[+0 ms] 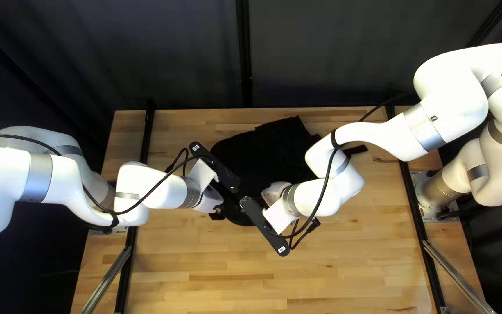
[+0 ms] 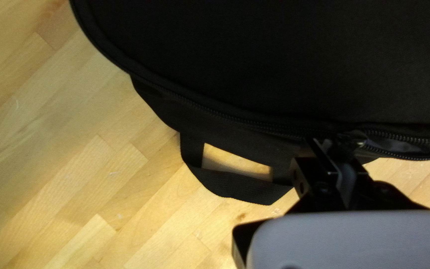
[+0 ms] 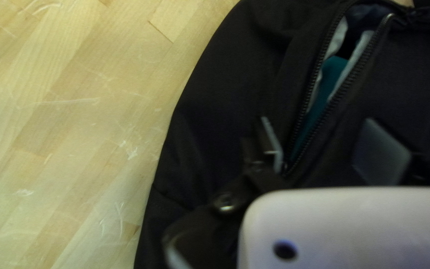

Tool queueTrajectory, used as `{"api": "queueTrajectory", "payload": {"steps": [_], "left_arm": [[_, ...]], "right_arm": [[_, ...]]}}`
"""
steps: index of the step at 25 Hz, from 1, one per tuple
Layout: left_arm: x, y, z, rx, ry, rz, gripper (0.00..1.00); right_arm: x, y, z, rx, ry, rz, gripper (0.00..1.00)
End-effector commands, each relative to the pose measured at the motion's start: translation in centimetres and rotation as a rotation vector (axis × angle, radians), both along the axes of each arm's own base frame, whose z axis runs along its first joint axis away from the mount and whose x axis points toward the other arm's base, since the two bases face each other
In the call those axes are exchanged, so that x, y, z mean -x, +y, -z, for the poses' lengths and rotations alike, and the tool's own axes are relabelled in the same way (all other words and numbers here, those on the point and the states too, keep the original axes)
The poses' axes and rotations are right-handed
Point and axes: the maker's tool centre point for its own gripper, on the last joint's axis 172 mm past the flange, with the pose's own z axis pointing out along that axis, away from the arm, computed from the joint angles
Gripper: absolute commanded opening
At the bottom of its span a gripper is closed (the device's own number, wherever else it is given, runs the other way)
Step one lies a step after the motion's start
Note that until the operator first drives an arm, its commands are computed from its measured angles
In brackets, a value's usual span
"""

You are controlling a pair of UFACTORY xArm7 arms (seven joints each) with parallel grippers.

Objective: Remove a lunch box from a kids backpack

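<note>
Left claw (image 2: 332, 144) at the left part of the black fabric backpack (image 1: 268, 151), fingers pressed together, looks like pinching the small dark zipper pull (image 2: 352, 141). Black webbing carry loop (image 2: 240, 187) sticks out from the backpack over the pale wooden counter (image 1: 233, 261). Backpack's long curved black zipper (image 2: 245, 119) partly undone. Teal item (image 3: 330, 79), probably the lunch box, sits inside the backpack, seen between pale grey lining (image 3: 357, 55) edges. Right claw (image 3: 327, 149) above the backpack, fingers either side of the opening, closing on the fabric.

Risks: pull is tiny, could slip out if tugged off line. Right claw might not anchor the backpack firmly, so a pull may drag it instead of running the zipper. Lining could jam the teeth. Narrow mouth could snag the box; fingers might catch cloth instead. Claws near each other over the backpack, could bump.

Writing: white sticker (image 1: 197, 147) left of the backpack, another on the right claw's black bar (image 1: 262, 225); print too small. None readable on the backpack.
</note>
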Motion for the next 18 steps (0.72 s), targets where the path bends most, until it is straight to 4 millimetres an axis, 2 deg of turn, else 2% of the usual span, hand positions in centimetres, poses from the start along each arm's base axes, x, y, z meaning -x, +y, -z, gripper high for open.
{"api": "queueTrajectory", "payload": {"steps": [1,5,9,18], "left_arm": [[0.1,0.1,0.0,-0.001,0.002,0.0,0.0],[0.5,0.6,-0.1,-0.003,0.009,0.001,0.0],[1.0,1.2,-0.2,-0.005,0.015,0.003,0.0],[1.1,1.6,-0.2,-0.007,0.023,0.007,0.0]], "right_arm": [[0.3,0.3,-0.2,-0.002,-0.001,-0.002,0.0],[1.2,1.2,-0.9,-0.003,0.002,-0.006,0.0],[2.3,1.9,-0.6,-0.006,0.014,-0.002,0.0],[6.0,3.9,-0.7,-0.019,0.035,0.007,0.0]]}}
